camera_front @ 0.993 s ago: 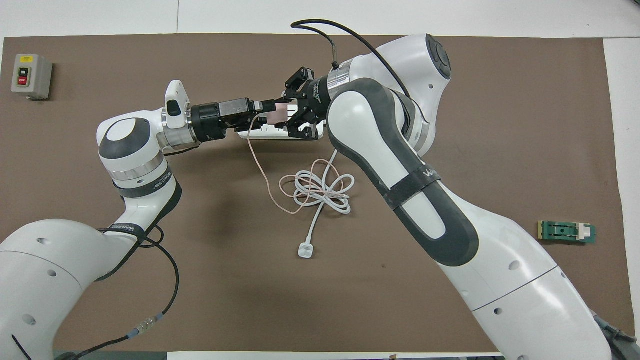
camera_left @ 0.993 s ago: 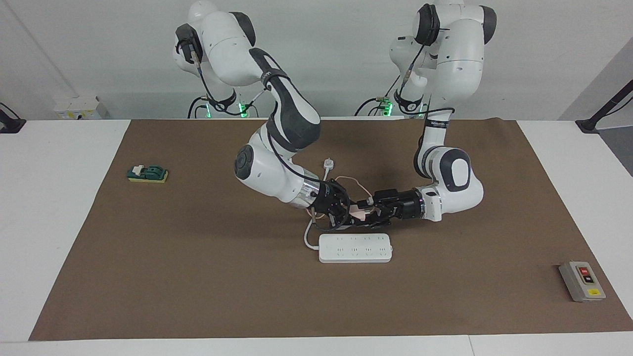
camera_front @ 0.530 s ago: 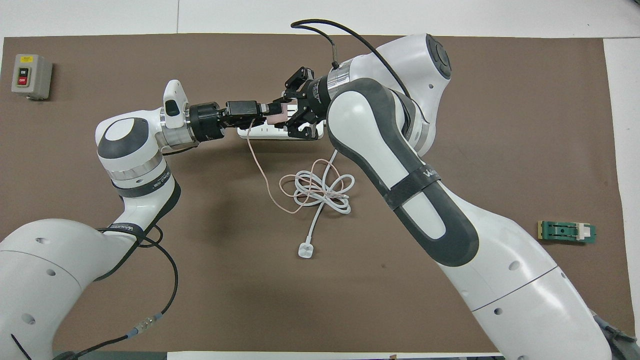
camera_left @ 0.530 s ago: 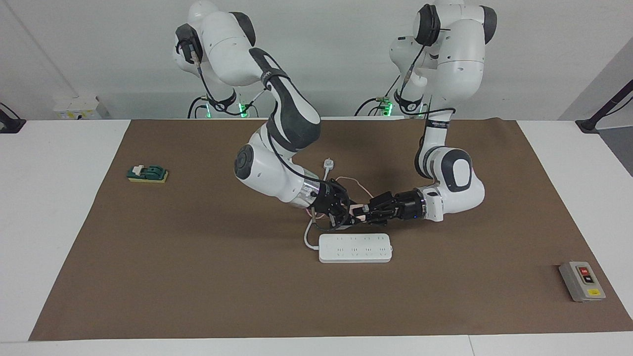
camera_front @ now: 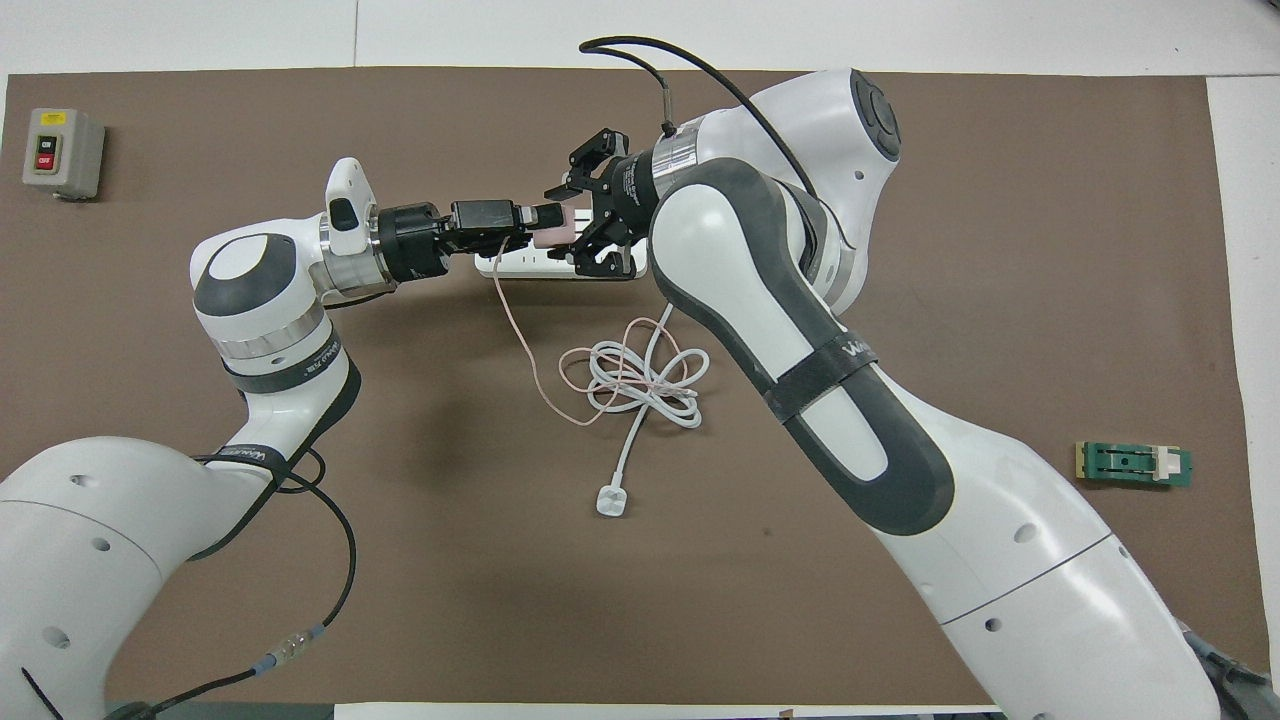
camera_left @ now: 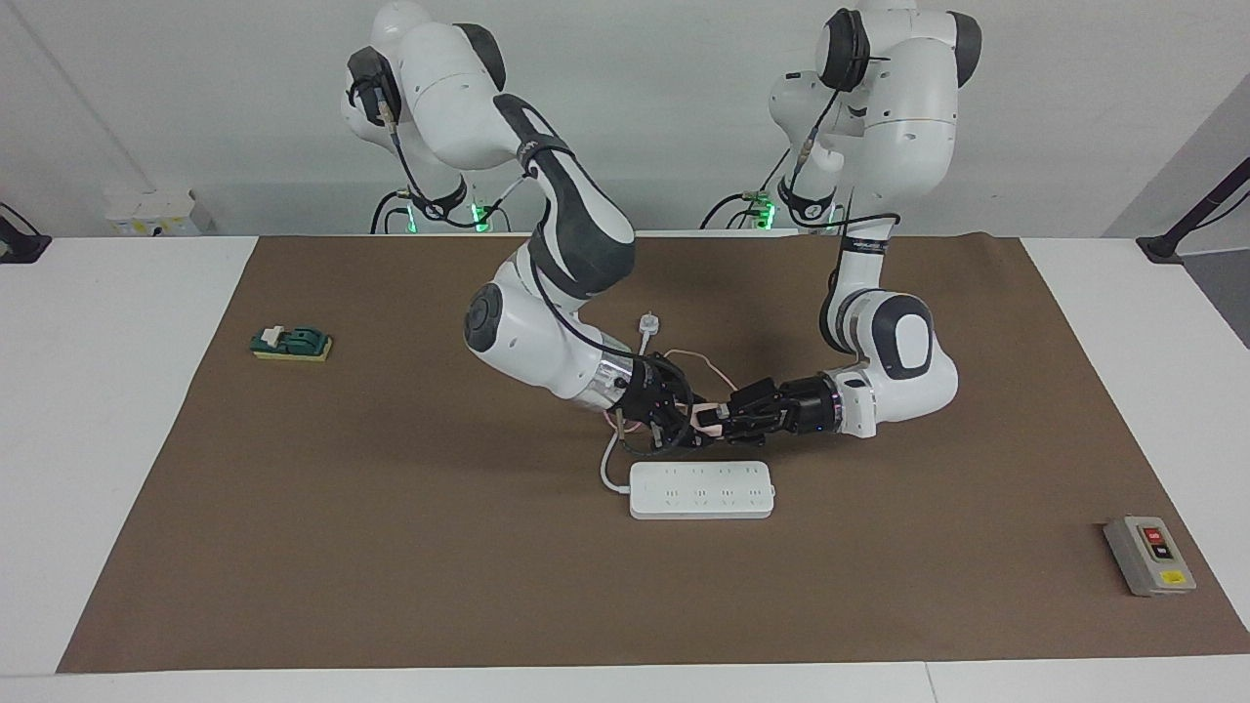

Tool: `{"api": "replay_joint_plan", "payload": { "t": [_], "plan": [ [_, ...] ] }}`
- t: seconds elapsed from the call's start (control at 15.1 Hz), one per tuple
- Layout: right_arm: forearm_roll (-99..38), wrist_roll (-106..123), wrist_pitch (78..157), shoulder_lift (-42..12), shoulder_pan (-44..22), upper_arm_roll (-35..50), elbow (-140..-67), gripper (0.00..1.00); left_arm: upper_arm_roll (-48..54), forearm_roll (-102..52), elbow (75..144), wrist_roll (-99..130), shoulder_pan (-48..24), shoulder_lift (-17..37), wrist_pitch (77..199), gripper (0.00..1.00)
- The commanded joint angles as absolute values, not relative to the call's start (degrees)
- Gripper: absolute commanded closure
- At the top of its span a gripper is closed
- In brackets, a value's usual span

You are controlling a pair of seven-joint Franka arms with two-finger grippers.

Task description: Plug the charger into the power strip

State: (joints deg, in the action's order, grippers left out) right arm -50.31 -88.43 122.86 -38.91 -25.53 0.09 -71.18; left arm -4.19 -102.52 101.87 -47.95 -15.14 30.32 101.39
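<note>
Above the power strip [camera_left: 701, 489], left gripper [camera_front: 535, 216] pinches the charger [camera_front: 556, 226] (pale pink); right gripper [camera_front: 585, 215] spread wide around it.

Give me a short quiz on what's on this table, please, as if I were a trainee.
1. True or false: the left pincer and the right pincer meet at the charger, which is not plugged into the power strip.
2. Which thing lies closest to the left arm's end of the table? A: grey switch box. B: green block. C: white plug.
3. Fill in: the coiled white cord lies ___ to the robots than the power strip.

Key: 1 true; 2 A; 3 nearer.
</note>
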Motion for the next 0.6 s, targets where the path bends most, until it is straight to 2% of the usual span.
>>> {"api": "replay_joint_plan", "payload": {
  "t": [0.0, 0.33, 0.53],
  "plan": [
    [-51.07, -89.65, 123.14, -39.9, -25.31, -0.17, -69.7, 0.0, -4.13, -102.83, 100.46, -47.81, -14.24, 31.03, 100.02, 1.0],
    [-51.07, -89.82, 119.72, -39.38, -21.1, -0.26, -69.61, 0.0, -4.66, -101.26, 99.23, -44.92, -14.15, 30.5, 100.54, 1.0],
    [-50.45, -89.82, 116.03, -37.63, -17.15, -0.88, -69.52, 0.0, -4.66, -95.47, 94.94, -38.09, -12.66, 30.32, 100.55, 1.0]
  ]
}}
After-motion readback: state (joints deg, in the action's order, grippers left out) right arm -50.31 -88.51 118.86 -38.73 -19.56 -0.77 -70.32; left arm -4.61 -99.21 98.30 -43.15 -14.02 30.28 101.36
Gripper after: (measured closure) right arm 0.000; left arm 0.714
